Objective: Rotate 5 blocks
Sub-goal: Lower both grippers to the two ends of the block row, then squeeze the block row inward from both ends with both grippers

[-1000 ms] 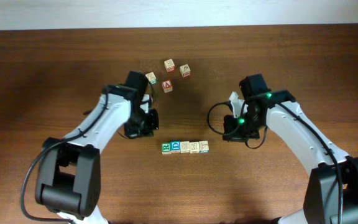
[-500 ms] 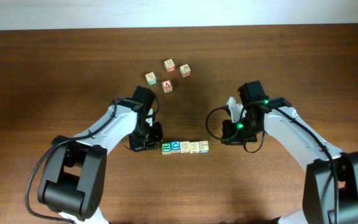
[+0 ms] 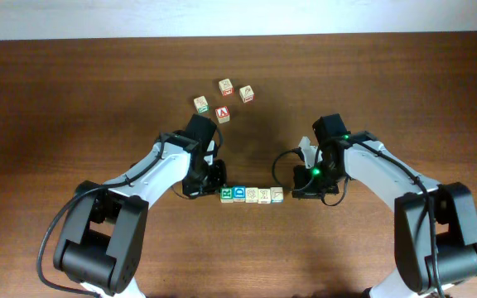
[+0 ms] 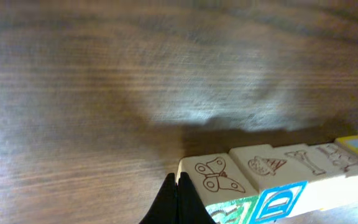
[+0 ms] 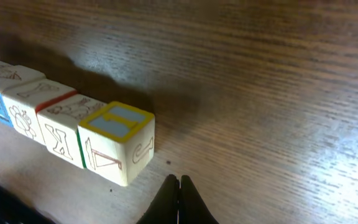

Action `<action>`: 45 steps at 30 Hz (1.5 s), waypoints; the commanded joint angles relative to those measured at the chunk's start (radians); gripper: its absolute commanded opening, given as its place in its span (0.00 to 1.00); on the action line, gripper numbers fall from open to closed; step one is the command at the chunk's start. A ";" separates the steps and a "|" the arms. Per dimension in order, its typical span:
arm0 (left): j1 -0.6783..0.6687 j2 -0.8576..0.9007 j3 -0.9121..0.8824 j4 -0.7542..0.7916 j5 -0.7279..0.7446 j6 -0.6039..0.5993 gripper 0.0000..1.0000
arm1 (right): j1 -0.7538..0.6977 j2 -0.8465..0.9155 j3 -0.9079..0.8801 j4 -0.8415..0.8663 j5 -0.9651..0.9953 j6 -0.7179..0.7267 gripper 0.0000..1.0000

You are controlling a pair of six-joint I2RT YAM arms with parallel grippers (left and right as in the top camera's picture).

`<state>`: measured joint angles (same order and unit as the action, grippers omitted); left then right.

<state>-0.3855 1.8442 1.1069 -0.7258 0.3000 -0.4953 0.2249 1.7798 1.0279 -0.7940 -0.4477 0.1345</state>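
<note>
Both arms have closed in left and right of the blocks point(image 3: 251, 195), jaws shut (empty); push both ends evenly to pivot them.

Overhead, the light is bright and even and everything is crisp. The table point(image 3: 73, 99) carries only soft, faint shadows, and a green light point(image 3: 312, 172) glows on the right arm point(image 3: 383, 171). The left wrist view is hazy: a pale glare patch washes the wood mid-frame, the grain smears, and dark shadow sits behind the blocks point(image 4: 253, 180). The right wrist view is sharper, with shadow trailing behind the row and sheen at lower right.
</note>
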 commanded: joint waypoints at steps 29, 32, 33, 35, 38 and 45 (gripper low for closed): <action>-0.042 0.003 -0.006 0.037 -0.012 -0.043 0.00 | -0.014 0.009 -0.062 0.060 0.009 0.057 0.04; -0.014 0.003 -0.006 0.037 -0.011 -0.054 0.00 | -0.037 0.009 -0.062 0.071 0.013 0.063 0.04; -0.008 0.003 -0.006 0.037 -0.011 -0.058 0.00 | -0.041 0.009 -0.062 0.072 0.014 0.066 0.04; -0.002 0.003 -0.005 0.037 -0.011 -0.059 0.00 | -0.043 0.009 -0.062 0.078 0.014 0.084 0.04; -0.002 0.003 -0.006 0.036 -0.011 -0.058 0.00 | -0.043 0.009 -0.062 0.090 0.034 0.153 0.04; -0.004 0.003 -0.008 0.007 0.014 -0.080 0.00 | -0.041 0.009 -0.062 0.091 0.032 0.169 0.04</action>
<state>-0.3904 1.8442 1.1069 -0.7116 0.2958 -0.5529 0.1883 1.7798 0.9699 -0.7025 -0.4274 0.2878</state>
